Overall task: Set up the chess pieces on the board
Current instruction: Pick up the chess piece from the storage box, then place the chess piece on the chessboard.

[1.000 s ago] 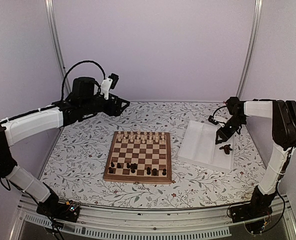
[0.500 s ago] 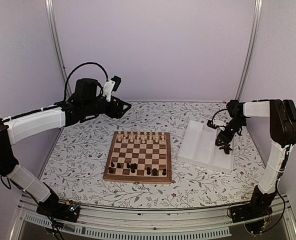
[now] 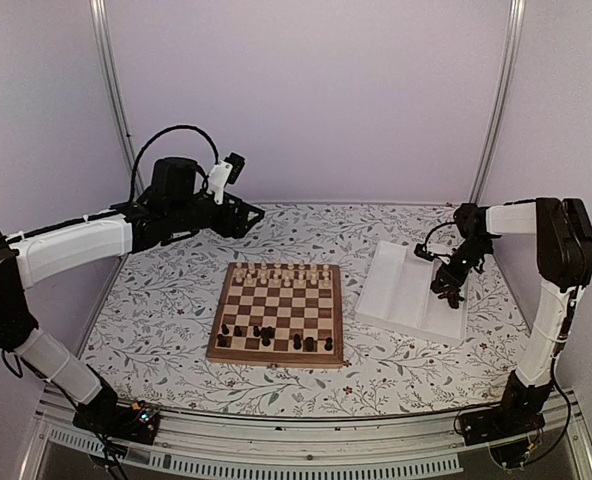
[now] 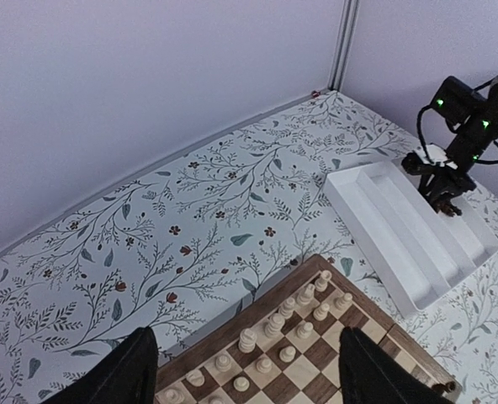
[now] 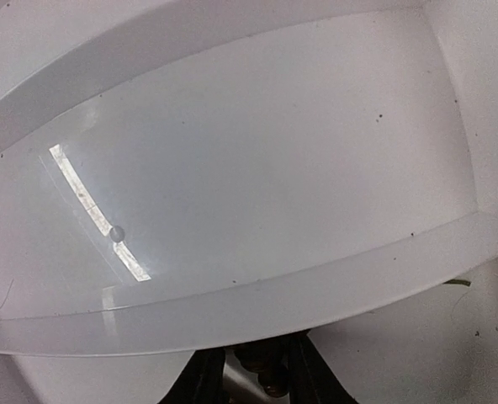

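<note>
R end effector (image 3: 449, 290) down in white tray (image 3: 391, 287), jaws narrow astride dark chess piece (image 5: 264, 370), grip unconfirmed; L end effector (image 4: 247, 374) wide, empty; piece prob. light, stiff, slick, best pinched mid-stem.

Soft, even overhead light leaves the top and left wrist views bright, sharp and only faintly shadowed. In the right wrist view the white tray (image 5: 232, 168) shows a glare streak and bowed edges, and the chess piece (image 5: 264, 372) is blurred.
</note>
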### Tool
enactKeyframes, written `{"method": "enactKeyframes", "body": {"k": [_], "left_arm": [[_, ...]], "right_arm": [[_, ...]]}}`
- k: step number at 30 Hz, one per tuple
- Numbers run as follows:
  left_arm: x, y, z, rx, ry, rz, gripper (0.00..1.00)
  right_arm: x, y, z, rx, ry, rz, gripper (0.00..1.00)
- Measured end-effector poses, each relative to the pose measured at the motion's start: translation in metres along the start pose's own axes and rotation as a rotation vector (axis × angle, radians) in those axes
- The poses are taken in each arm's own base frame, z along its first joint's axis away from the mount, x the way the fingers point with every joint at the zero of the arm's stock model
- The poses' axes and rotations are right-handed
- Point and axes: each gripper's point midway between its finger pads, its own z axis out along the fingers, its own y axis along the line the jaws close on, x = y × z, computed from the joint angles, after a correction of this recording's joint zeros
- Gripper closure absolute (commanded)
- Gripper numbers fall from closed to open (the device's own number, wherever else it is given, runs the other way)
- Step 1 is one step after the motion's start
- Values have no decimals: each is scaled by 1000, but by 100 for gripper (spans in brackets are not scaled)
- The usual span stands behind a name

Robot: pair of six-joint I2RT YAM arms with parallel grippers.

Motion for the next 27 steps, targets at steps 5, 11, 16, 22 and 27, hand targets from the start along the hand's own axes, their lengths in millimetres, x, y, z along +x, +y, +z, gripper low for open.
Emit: {"method": "enactKeyframes", "body": {"k": [5,11,16,22,27], "left_arm": [[0,-2,0,10,0,0,25],[1,-3,1,18,3,-1,25],[4,-8,3,43,11,-8,25],[9,-33,17,159,40,-94,29],[11,-71,44,327,98,-210,34]], "right_arm": [[4,0,0,2,-4,14,91],[9,7,-4,-10,-2,35,94],[9,22,-24,-21,-22,34,94],[-25,52,-79,57,-154,-79,94],[-67,105,-97,38,-244,-243,94]]}}
